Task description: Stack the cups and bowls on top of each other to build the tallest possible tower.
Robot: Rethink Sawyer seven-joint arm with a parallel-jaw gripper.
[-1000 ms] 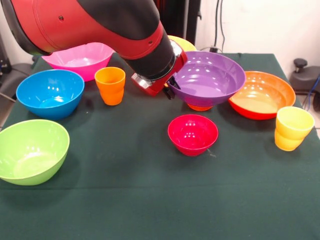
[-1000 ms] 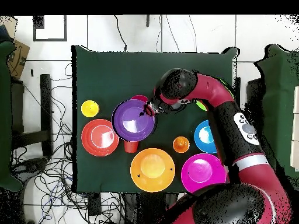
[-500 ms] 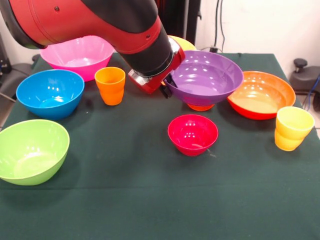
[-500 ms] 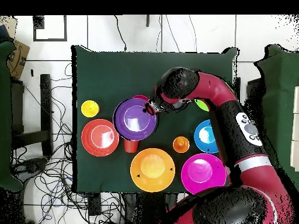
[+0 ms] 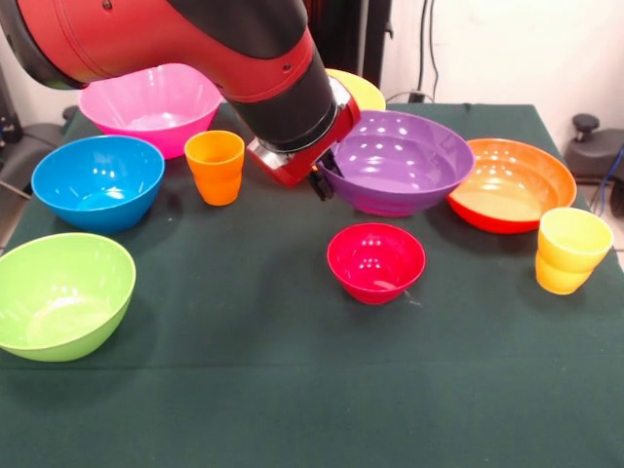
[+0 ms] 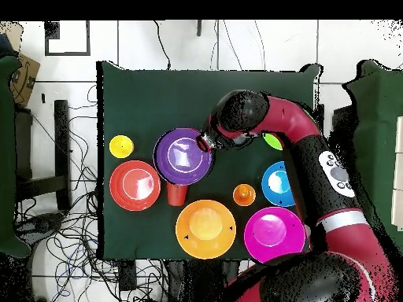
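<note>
My gripper [image 5: 326, 179] is shut on the left rim of the wide purple bowl [image 5: 400, 161], which it holds roughly level near the table's middle. From above, the gripper [image 6: 206, 143] grips the purple bowl [image 6: 183, 156] at its right edge. A red-orange cup [image 6: 176, 193] peeks out beside that bowl in the overhead view and is hidden in the front view. The small magenta-red bowl [image 5: 375, 261] sits just in front of the purple one. A ribbed orange cup [image 5: 215, 166] stands left of the gripper. The yellow cup [image 5: 570, 250] is at the right edge.
The orange-red bowl [image 5: 512, 183] lies right of the purple one. The pink bowl [image 5: 151, 107], blue bowl [image 5: 97, 180] and green bowl [image 5: 58, 292] line the left side. A yellow bowl [image 5: 356, 90] sits behind the arm. The table is covered in dark green cloth [image 5: 244, 390].
The purple bowl has shifted slightly toward the small magenta-red bowl. It now covers the red-orange cup that showed beneath it in the front view.
</note>
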